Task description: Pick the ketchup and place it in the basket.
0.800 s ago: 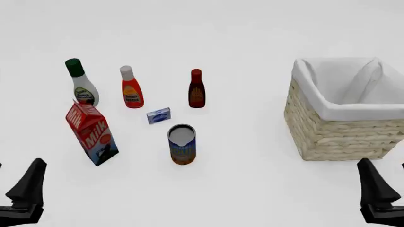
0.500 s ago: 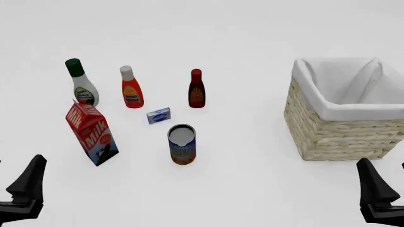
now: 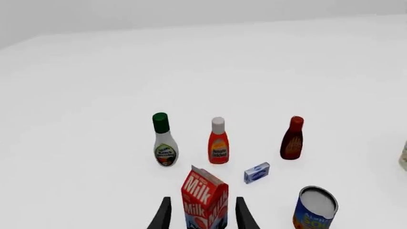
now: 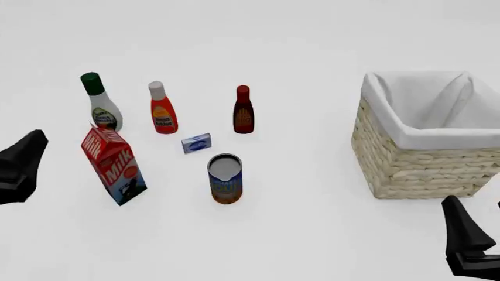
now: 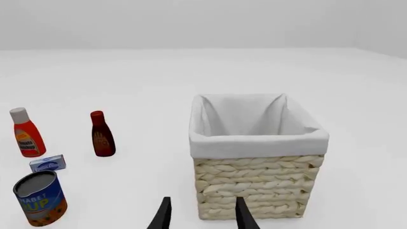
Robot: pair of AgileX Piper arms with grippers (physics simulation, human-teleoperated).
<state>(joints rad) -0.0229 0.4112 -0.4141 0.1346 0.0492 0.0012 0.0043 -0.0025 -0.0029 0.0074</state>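
The ketchup, a red-orange bottle with a white cap, stands upright at the back left of the table, also seen as the ketchup and the ketchup. At the right stands the wicker basket, white-lined and with nothing in it; the right wrist view shows the basket close by. My left gripper hovers at the left edge, open, short of the milk carton and far from the ketchup. My right gripper is open, low at the right, just in front of the basket.
Left of the ketchup is a white bottle with a green cap; to its right, a dark-red bottle. A red milk carton, a small blue box and a can stand in front of it.
My left gripper has risen and moved forward from the bottom-left corner to beside the milk carton. The right gripper and all objects stay put.
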